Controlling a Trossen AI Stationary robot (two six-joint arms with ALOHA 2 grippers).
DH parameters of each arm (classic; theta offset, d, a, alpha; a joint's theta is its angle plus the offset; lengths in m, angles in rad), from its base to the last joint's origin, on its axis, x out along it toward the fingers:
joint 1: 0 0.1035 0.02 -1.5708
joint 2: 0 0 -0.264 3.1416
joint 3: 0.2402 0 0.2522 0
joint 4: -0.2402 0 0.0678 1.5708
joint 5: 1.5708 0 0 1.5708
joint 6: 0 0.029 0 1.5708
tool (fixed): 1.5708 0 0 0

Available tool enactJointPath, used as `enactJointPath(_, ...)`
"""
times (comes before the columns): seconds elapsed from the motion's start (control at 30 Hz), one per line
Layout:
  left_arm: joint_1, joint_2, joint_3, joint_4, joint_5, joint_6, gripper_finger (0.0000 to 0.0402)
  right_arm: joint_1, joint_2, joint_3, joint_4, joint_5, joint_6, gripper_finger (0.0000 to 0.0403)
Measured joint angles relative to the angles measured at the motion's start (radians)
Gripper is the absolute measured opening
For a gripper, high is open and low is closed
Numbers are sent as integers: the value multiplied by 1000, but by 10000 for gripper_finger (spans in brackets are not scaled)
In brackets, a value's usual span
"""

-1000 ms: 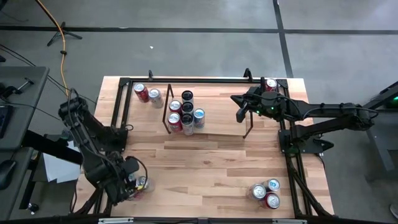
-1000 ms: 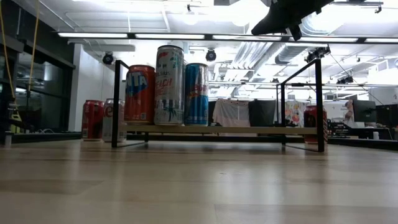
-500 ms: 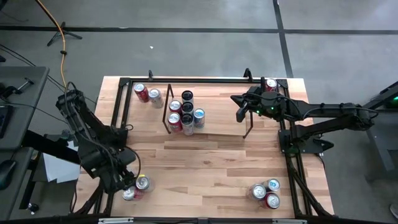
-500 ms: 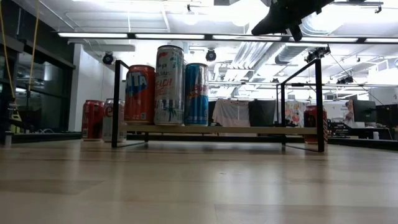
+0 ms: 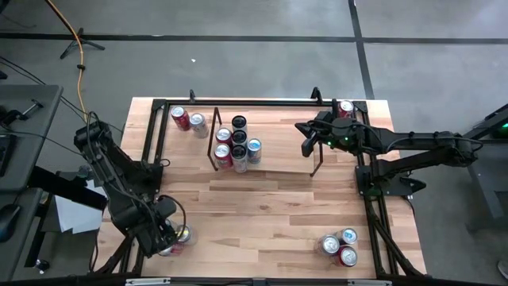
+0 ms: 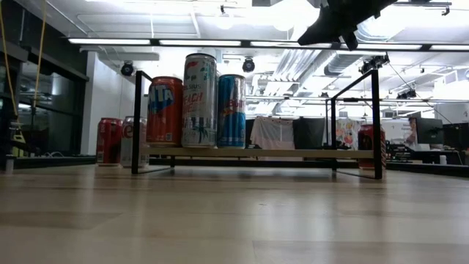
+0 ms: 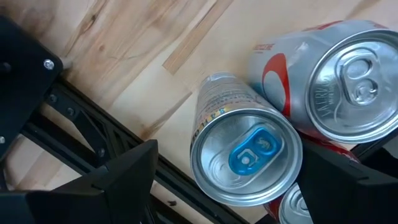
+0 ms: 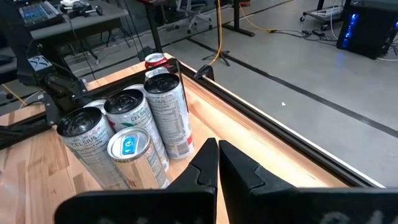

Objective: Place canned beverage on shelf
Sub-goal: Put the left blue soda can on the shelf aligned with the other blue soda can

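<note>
At the table's near-left corner the left gripper (image 5: 168, 237) hung jaws apart around a blue-tabbed can (image 7: 244, 154), grasp step, needing closure then carry to the far shelf (image 5: 262, 159); right gripper (image 8: 217, 163) waited closed.

The high view looks straight down on the table (image 5: 262, 206), the low view level across it — both share the shelf (image 6: 256, 152) — wrist views close in.

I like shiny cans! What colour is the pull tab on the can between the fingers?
Blue, on the slim silver can; left wrist view.
</note>
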Motion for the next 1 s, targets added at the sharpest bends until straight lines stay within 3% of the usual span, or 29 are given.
enactJointPath(0.23, 7, 1, -1, 3, -5, 0, 313, 0, 0, 0, 0, 0, 0, 0)
enactJointPath(0.43, 28, -1, -79, 118, 39, 35, 313, 0, 0, 0, -11, 0, 0, 0)
enactJointPath(0.77, 47, -4, -124, 116, 44, 78, 310, 0, 0, 0, -22, 0, 0, 0)
enactJointPath(0.9, 47, -6, -127, 116, 47, 79, 271, 0, 0, 0, -22, 0, 0, 0)
enactJointPath(1.0, 47, -32, -127, 113, 70, 80, 208, 0, 0, 0, -22, 4, 0, 0)
